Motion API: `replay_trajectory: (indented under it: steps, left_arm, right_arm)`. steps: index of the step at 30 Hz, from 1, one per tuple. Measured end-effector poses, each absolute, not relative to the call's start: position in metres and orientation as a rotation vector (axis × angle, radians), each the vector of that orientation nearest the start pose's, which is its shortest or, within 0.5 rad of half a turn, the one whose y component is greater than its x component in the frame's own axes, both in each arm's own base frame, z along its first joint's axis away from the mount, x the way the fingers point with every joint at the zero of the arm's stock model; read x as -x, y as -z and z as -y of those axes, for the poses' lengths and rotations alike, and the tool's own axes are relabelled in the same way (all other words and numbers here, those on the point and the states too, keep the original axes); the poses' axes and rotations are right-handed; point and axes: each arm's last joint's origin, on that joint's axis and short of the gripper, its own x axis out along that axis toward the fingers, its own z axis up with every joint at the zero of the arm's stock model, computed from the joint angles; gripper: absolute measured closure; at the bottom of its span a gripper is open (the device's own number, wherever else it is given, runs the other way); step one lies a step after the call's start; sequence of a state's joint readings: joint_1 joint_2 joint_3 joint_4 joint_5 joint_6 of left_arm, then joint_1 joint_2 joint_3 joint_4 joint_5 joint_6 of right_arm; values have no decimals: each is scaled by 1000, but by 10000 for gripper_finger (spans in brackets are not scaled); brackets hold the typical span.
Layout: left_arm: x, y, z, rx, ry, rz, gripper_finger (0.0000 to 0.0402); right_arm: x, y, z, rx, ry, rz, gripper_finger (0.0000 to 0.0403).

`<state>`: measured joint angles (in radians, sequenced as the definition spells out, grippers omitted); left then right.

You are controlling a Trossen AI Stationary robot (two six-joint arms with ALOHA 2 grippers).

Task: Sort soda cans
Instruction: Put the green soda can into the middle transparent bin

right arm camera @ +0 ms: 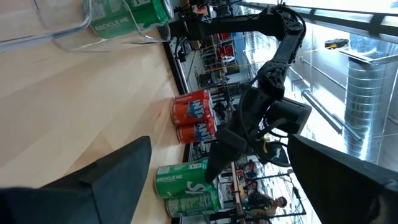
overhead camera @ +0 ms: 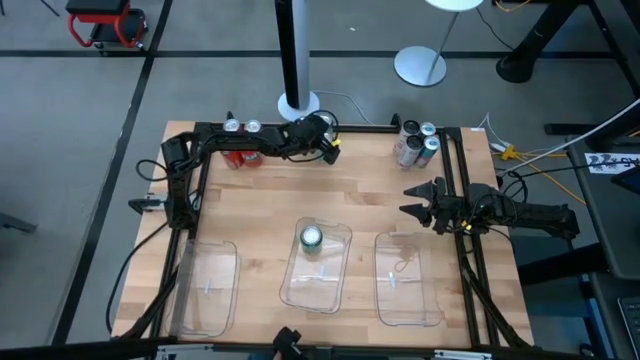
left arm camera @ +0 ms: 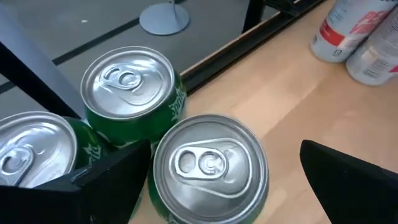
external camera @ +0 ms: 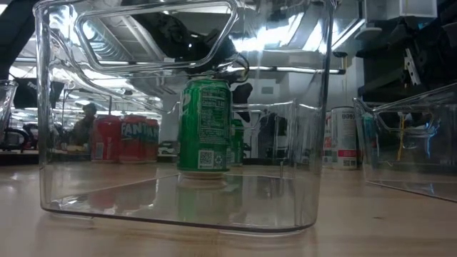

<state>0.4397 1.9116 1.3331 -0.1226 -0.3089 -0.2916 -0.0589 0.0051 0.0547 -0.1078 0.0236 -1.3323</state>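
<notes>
one green can (overhead camera: 312, 237) in middle tray (overhead camera: 330, 285)

Green can (left arm camera: 28, 158) cut off

We see one green can (overhead camera: 312, 237) standing upright in the middle clear tray (overhead camera: 335, 288), red cans (left arm camera: 210, 169) upright at the tabletop's far left edge, green cans upright at the middle of the far edge, and silver-grey cans (overhead camera: 415, 143) clustered upright at the far right corner.
</notes>
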Motion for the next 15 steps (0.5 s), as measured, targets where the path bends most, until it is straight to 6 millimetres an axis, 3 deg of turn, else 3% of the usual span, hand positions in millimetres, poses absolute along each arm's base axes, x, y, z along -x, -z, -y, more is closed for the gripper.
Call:
replay_trajectory:
  steps: [15]
  left_arm:
    - [-380, -182, -195, 326, -819, -649, 2]
  right_arm:
    - [-94, -171, 6, 1328, 24, -99, 27]
